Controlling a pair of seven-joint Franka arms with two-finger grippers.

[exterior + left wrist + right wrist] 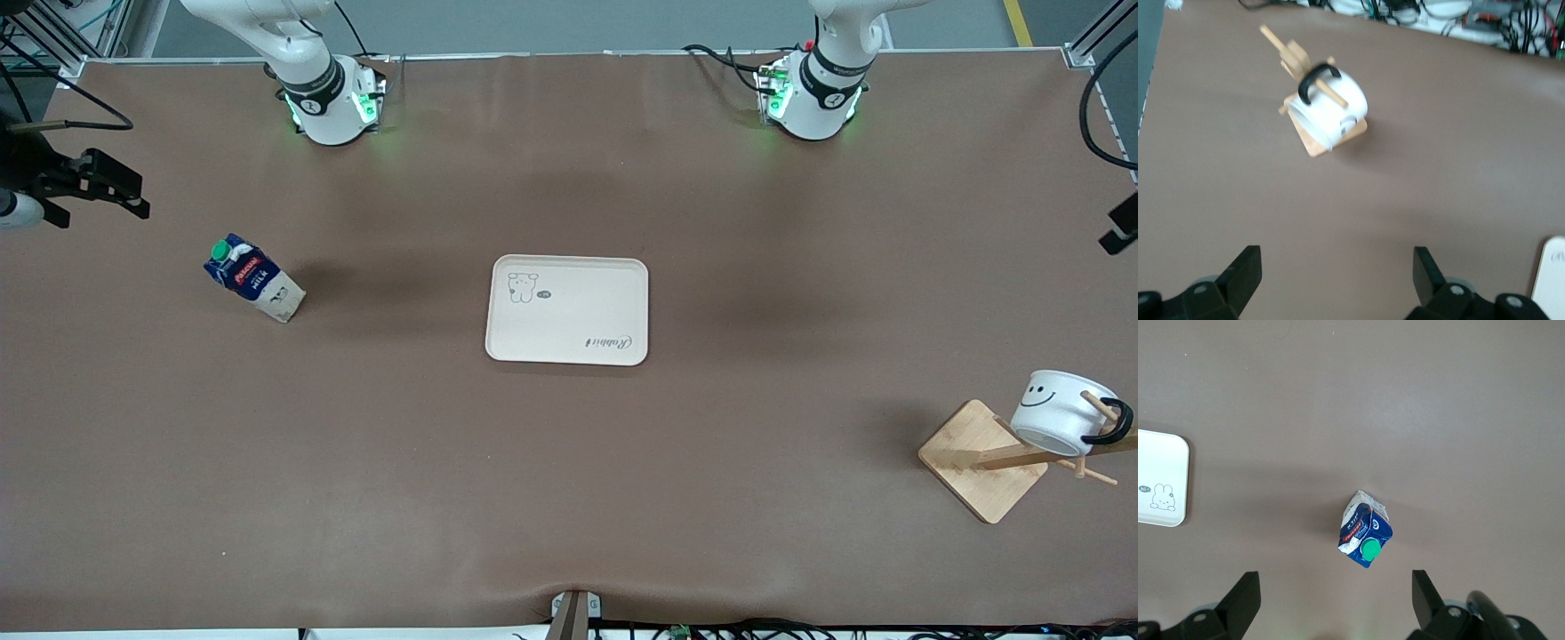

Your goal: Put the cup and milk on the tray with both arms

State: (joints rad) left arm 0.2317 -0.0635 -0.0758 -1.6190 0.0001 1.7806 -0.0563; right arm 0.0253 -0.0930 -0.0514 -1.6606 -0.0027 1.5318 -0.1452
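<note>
A brown counter seen from above. A cream tray lies empty at its middle. The milk, a small blue carton with a green cap, stands upright toward the right arm's end of the counter, well apart from the tray. The cup, a white mug with a smiley face, hangs tilted by its black handle on a peg of a wooden rack toward the left arm's end, nearer the front camera than the tray.

The left pincer hovers over bare counter near the rack, jaws spread wide and holding nothing. The right pincer hovers over the counter beside the milk, equally wide and empty.

Neither pickup looks started. A good approach would probably centre the right pincer over the carton's flat sides (below the sloped top), while the left grips the cup's wall and slides it along the peg, not straight up.
</note>
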